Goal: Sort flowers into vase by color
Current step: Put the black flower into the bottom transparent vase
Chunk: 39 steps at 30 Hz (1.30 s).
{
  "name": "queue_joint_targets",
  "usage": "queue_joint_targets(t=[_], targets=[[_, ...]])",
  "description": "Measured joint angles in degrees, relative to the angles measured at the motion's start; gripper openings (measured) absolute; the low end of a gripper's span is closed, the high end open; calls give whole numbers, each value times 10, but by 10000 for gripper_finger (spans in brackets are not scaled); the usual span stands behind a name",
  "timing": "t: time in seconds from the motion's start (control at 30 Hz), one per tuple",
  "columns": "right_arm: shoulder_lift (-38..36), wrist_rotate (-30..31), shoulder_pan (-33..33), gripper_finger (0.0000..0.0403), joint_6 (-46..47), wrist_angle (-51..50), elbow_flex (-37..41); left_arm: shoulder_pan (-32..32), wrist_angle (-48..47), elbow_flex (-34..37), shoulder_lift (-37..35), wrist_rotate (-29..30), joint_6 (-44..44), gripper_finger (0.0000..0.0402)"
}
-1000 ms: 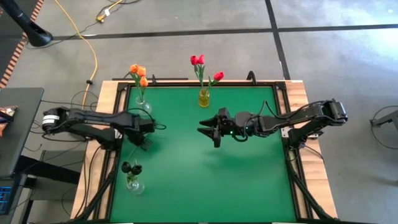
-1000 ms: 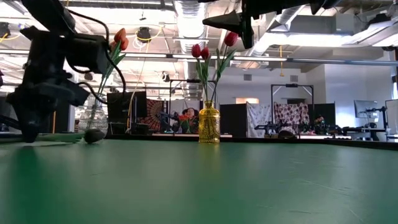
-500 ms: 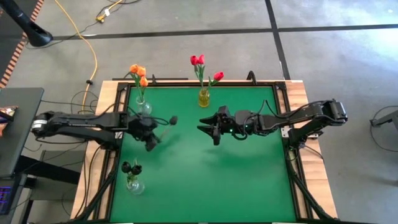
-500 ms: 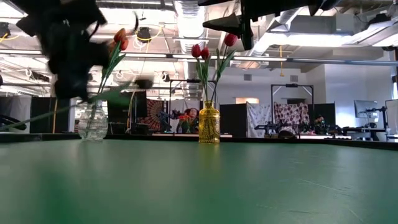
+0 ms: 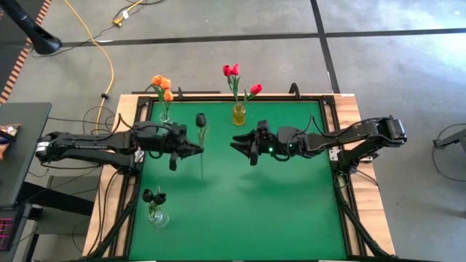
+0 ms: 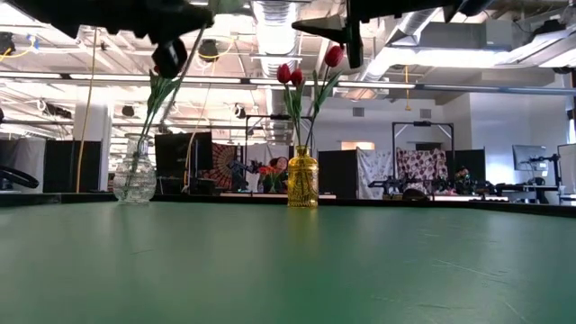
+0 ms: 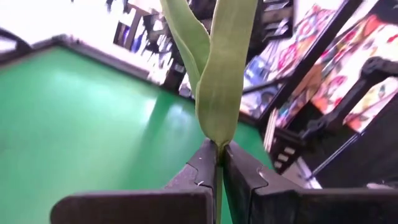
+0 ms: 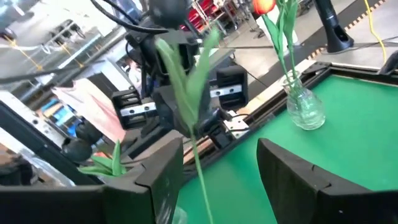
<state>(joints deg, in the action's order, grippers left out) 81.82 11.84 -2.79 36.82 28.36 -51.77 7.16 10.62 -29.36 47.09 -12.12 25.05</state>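
Midair, left end effector (image 5: pixel 196 151) pinches a black tulip (image 5: pixel 201 119); opposite, right end effector (image 5: pixel 236 144) gapes empty.

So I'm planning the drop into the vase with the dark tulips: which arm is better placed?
Probably the left. The left gripper is shut on the dark tulip, on the side of the dark-flower vase. The right gripper hangs open, holding nothing.

- We see a green worktop (image 5: pixel 240 196) with a wooden rim.
- On it stand three vases: a yellow vase (image 5: pixel 239 114), a clear vase (image 5: pixel 166 118) and another clear one (image 5: pixel 157 216).
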Motion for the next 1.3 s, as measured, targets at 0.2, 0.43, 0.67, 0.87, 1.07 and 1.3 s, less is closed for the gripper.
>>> queue_joint_targets(t=[0.2,0.43,0.67,0.87,1.07,1.3], targets=[[0,1,-10,230,7,7,0,0,31,0,0,0,-4,0],[0,1,-25,230,9,7,0,0,41,-18,-2,-25,9,0],[0,2,-25,230,9,8,0,0,42,-106,-6,-47,-19,0],[0,2,-24,230,8,9,0,0,37,-175,-6,-79,-21,0],[0,2,-23,230,7,9,0,0,39,-235,-7,-130,-30,0],[0,3,-23,230,7,8,0,0,38,-283,-7,-170,-24,0]])
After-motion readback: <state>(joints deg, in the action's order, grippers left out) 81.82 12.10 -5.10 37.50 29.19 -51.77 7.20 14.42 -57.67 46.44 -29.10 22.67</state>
